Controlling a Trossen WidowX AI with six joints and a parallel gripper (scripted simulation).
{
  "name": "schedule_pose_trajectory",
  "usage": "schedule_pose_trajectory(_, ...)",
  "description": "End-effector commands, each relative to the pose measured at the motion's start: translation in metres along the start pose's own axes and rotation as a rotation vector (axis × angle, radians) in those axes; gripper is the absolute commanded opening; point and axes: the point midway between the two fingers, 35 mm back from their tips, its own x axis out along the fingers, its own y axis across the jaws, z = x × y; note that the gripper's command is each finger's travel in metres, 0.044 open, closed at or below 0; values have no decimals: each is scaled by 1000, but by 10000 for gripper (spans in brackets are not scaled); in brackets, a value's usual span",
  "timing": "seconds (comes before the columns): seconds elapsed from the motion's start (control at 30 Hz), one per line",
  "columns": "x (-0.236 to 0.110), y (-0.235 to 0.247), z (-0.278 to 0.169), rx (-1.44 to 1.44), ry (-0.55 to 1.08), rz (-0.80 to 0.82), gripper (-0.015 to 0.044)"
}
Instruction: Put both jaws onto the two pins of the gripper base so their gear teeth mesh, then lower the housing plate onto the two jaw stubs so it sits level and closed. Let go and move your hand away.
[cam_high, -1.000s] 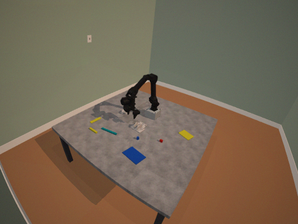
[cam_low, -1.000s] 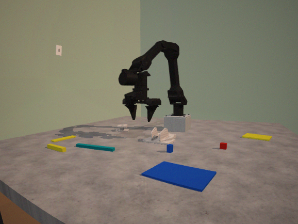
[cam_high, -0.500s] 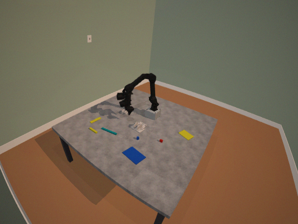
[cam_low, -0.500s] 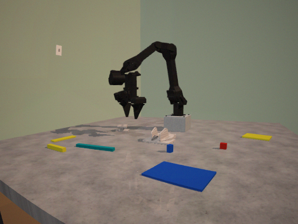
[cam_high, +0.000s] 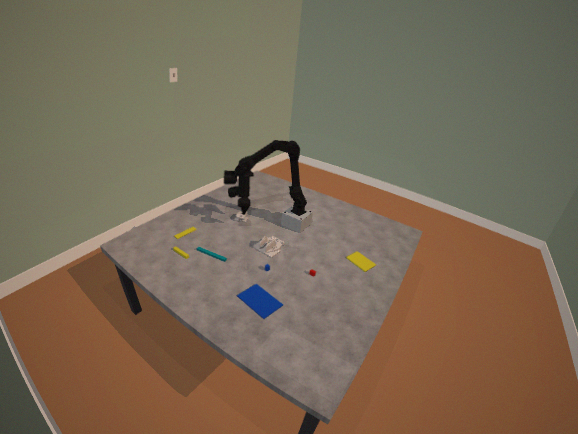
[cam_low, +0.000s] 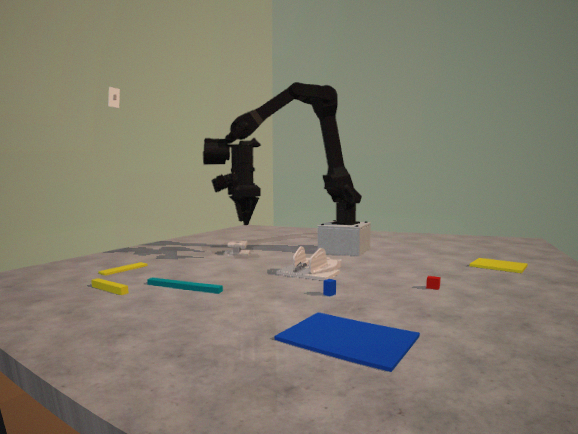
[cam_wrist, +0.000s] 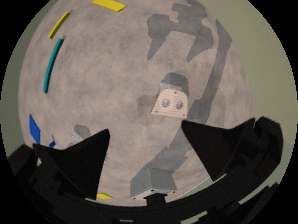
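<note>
The white gripper base (cam_high: 272, 254) (cam_low: 305, 275) lies on the table. Two pale jaws stand on it, one jaw (cam_low: 299, 256) beside the other jaw (cam_low: 318, 261); whether their teeth mesh cannot be told. The housing plate (cam_high: 242, 218) (cam_low: 237, 244) (cam_wrist: 172, 108) is a separate small pale part towards the back left, with two round marks on its upper face, raised above the table on something hard to make out. My gripper (cam_high: 244, 212) (cam_low: 245, 223) (cam_wrist: 145, 128) is open and empty, pointing down above the housing plate's area. In the wrist view its left finger partly hides the base.
The robot's grey mounting block (cam_high: 297, 221) (cam_low: 343, 239) (cam_wrist: 150, 183) is behind the base. A teal bar (cam_high: 211, 254) (cam_low: 185, 285) and two yellow bars lie left. A blue cube (cam_low: 329, 287), red cube (cam_low: 433, 283), blue panel (cam_low: 350, 340) and yellow panel (cam_low: 498, 265) lie in front and right.
</note>
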Motion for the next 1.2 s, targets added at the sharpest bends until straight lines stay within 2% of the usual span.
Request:
schedule_pose_trajectory(0.0, -3, -19, 3, 84, -4, 2, 440)
schedule_pose_trajectory(0.23, -6, -54, 3, 224, -3, -1, 440)
schedule_pose_trajectory(0.4, -7, -58, 3, 237, -3, -2, 440)
schedule_pose_trajectory(0.6, 32, -58, 3, 237, -3, -2, 440)
schedule_pose_trajectory(1.17, 51, -58, 3, 237, -3, -2, 440)
